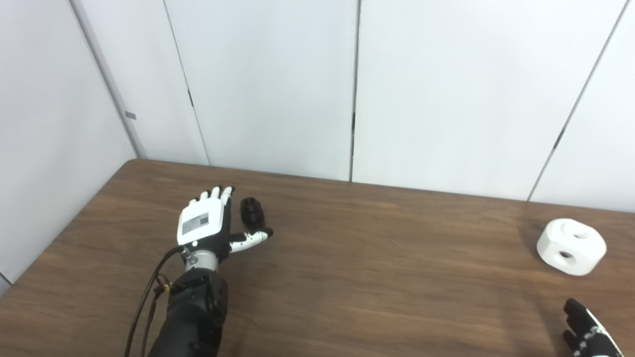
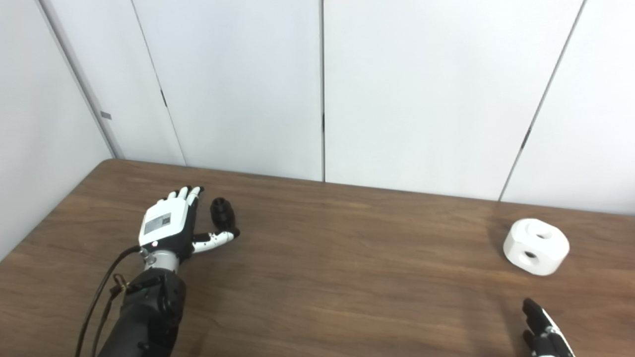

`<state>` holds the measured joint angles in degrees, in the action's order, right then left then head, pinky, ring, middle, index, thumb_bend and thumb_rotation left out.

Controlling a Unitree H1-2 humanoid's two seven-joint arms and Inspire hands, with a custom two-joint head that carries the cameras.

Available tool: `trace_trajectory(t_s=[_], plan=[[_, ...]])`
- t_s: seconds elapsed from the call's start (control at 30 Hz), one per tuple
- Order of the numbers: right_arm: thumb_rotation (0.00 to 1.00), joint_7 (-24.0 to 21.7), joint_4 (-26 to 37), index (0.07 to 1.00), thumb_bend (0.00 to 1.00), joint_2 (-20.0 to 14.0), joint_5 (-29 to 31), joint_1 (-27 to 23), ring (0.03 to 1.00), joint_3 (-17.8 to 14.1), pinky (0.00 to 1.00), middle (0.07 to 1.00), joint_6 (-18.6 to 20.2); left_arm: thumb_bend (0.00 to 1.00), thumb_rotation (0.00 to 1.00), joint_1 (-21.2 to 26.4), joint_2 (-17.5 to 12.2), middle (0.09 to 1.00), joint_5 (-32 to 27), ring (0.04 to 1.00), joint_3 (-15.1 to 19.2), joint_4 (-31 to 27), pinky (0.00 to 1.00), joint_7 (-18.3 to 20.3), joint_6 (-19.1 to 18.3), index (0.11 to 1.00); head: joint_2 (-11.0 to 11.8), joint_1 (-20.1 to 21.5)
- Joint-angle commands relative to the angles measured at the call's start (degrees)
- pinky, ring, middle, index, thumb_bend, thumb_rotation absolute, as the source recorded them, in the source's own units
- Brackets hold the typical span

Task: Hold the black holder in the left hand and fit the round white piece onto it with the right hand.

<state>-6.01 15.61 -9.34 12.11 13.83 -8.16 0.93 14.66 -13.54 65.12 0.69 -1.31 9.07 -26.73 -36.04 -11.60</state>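
White wall panels back the brown wood-grain counter (image 1: pixel 347 258) I'm working over. My left hand (image 1: pixel 206 223) lies flat at the back left, fingers spread, holding nothing; the small black cylindrical holder (image 1: pixel 251 212) stands just beside it, between the fingers and the thumb, which may be touching its base. Well apart at the far right sits the round white plastic piece with two holes (image 1: pixel 571 246). Only my right hand's (image 1: pixel 585 329) dark fingertips show at the bottom corner, so I cannot tell its state.
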Motion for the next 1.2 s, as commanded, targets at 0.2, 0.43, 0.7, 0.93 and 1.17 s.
trace_trajectory(t_s=[0.2, 0.43, 0.7, 0.93, 1.17], plan=[[0.78, -0.33, 0.9, 0.884, 0.6, -0.61, -0.12, -0.64, 0.99, -0.04, 1.0, 0.932, -0.31, 0.87, 0.64, 5.78, 4.06, 1.0, 6.29, 1.0, 5.07, 6.09, 1.0, -2.8, -0.18, 0.909, 0.05, 0.11], [0.77, -0.62, 0.89, 0.89, 0.62, -0.56, 0.05, -0.58, 0.994, 0.31, 1.0, 0.936, -0.41, 0.84, 0.64, 9.86, 9.08, 0.977, 8.72, 1.0, 10.29, 12.96, 1.0, -5.79, -0.18, 0.836, 0.07, 0.32], [0.77, -0.82, 0.95, 0.893, 0.61, -0.52, 0.11, -0.43, 0.99, 0.67, 1.0, 0.938, -0.97, 0.86, 0.63, 13.61, 13.64, 0.975, 7.35, 0.995, 13.64, 17.98, 1.0, -9.3, -0.18, 0.865, -0.56, 0.72], [0.79, -0.63, 0.24, 0.897, 0.62, -0.51, -0.76, -0.79, 0.984, 0.92, 1.0, 0.935, -1.7, 0.86, 0.67, 15.73, 14.39, 0.977, 7.04, 0.984, 14.84, 21.6, 1.0, -10.77, -0.18, 0.861, -0.77, 1.01], [0.78, -0.68, 0.04, 0.9, 0.61, -0.55, -0.66, -0.89, 0.989, 0.91, 1.0, 0.937, -2.07, 0.83, 0.64, 16.03, 14.79, 0.981, 6.62, 0.991, 15.18, 22.58, 1.0, -12.46, -0.18, 0.841, -0.77, 1.01]])
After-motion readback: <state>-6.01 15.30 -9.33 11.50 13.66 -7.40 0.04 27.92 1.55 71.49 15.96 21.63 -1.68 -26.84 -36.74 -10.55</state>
